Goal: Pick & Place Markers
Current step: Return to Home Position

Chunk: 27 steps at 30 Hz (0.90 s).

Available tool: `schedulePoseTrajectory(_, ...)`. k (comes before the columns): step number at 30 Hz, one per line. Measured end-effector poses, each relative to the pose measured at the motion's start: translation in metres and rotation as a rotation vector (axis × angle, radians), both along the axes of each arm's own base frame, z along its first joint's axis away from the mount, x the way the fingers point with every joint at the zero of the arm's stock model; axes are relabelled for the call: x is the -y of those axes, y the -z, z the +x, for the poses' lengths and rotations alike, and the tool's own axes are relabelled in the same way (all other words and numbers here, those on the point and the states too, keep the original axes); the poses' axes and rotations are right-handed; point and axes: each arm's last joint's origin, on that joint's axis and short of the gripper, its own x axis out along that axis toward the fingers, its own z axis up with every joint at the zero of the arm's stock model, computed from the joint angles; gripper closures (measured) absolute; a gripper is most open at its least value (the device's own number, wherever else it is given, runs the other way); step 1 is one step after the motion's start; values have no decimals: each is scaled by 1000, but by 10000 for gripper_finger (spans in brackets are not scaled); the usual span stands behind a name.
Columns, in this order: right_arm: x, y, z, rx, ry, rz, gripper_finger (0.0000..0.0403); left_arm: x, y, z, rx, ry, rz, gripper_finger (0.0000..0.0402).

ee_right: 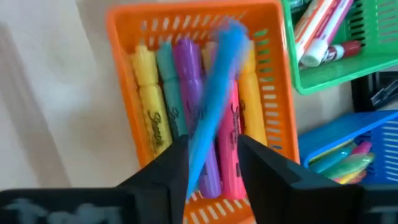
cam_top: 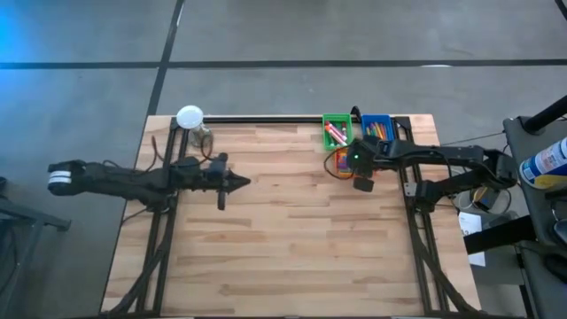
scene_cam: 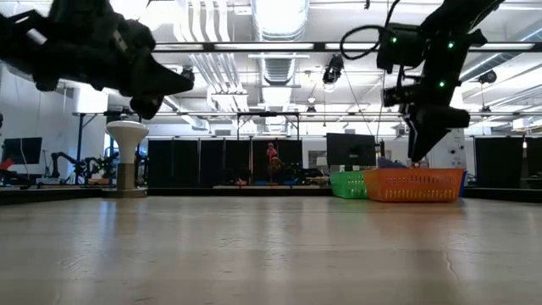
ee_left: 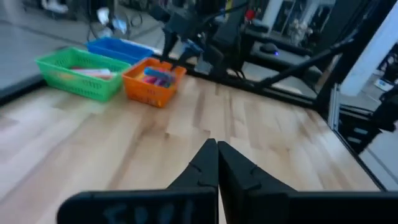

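My right gripper (ee_right: 211,149) hangs open over the orange bin (ee_right: 118,74), fingers pointing down. A blue marker (ee_right: 217,87) shows blurred between its fingers, slanting over the bin. Yellow, teal, purple, pink and orange markers (ee_right: 180,93) lie side by side on the bin's floor. This bin (cam_top: 339,164) stands at the table's far right, in front of a green bin (cam_top: 335,131) and a blue bin (cam_top: 376,128), both holding more markers. My left gripper (cam_top: 244,182) is shut on nothing, above the bare table at the left and pointing toward the right. My right gripper has the blue marker's lower end (ee_right: 202,155) between its two fingers, which come from above. A gap shows between the marker and one finger (ee_right: 261,168). Whether the other finger touches it, I cannot tell. The marker is blurred while the fingers are sharp.
A white round-topped stand (cam_top: 190,116) sits at the table's far left corner. A black rail (cam_top: 266,119) runs along the far edge. The wooden tabletop (cam_top: 292,239) stretches bare between the arms and toward the near edge. A bottle (cam_top: 545,159) stands off the table, right.
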Motion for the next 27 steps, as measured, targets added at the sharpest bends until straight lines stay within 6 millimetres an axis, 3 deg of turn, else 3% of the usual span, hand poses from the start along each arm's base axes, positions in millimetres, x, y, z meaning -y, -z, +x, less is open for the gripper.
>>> schedulePoseTrajectory(6, -8, -16, -10, 159, 16, 26, 253, 0, 10, -20, 57, -75, 66, 401)
schedulePoseTrajectory(12, -19, -19, -25, 575, -8, 92, 311, 1, 20, -37, 93, -121, 158, 401)
schedulePoseTrajectory(18, -32, -7, -36, 929, -115, 24, 387, 1, 24, -50, 140, -165, 201, 401)
schedulePoseTrajectory(27, -44, 19, -60, 1165, -191, 26, 394, 2, 27, -64, 109, -197, 191, 401)
